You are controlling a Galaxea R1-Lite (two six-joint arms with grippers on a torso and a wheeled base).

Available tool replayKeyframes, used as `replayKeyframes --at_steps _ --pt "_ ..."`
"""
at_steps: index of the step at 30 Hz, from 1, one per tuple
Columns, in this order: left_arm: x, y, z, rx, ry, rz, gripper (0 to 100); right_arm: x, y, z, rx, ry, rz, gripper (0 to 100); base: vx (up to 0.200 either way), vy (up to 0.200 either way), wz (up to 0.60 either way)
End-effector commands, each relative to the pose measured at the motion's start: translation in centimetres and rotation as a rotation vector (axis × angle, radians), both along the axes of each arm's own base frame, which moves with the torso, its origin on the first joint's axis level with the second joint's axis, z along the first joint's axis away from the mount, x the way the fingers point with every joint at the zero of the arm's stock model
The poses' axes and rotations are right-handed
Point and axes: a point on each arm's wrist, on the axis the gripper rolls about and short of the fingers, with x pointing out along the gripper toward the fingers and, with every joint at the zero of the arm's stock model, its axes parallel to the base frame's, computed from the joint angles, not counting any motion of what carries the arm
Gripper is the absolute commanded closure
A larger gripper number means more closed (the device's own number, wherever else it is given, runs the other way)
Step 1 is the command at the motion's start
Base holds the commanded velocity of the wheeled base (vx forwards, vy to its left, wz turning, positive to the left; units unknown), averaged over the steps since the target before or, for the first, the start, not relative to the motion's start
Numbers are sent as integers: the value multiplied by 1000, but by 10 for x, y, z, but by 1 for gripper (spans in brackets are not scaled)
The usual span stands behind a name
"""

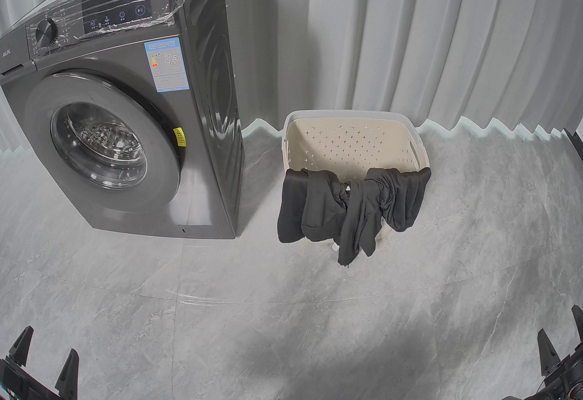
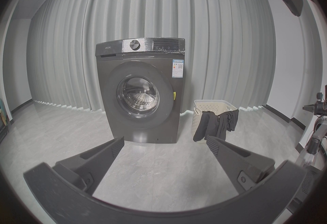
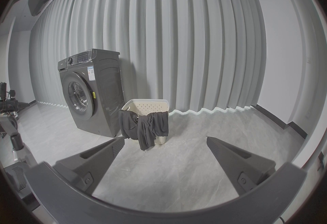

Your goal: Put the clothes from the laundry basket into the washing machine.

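Note:
A cream laundry basket stands on the floor to the right of a grey washing machine, whose round door is closed. Dark clothes hang over the basket's front rim and down its outside. From the wrists I see the same basket, clothes and washing machine well ahead. My left gripper is open low at the near left. My right gripper is open at the near right. Both are empty and far from the basket.
A pleated white curtain runs behind the machine and basket. Grey tiled floor lies open between me and them. A dark baseboard lines the right wall, and some stand equipment is off to the side.

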Motion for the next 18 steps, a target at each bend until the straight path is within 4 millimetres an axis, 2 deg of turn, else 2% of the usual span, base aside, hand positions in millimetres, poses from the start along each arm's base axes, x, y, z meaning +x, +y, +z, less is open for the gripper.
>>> replayKeyframes --at_steps 1,18 --pt "0 0 -4 -1 -3 0 0 0 0 -5 0 -1 1 0 0 -200 0" --pt "0 0 -4 -1 -3 0 0 0 0 -5 0 -1 1 0 0 -200 0"
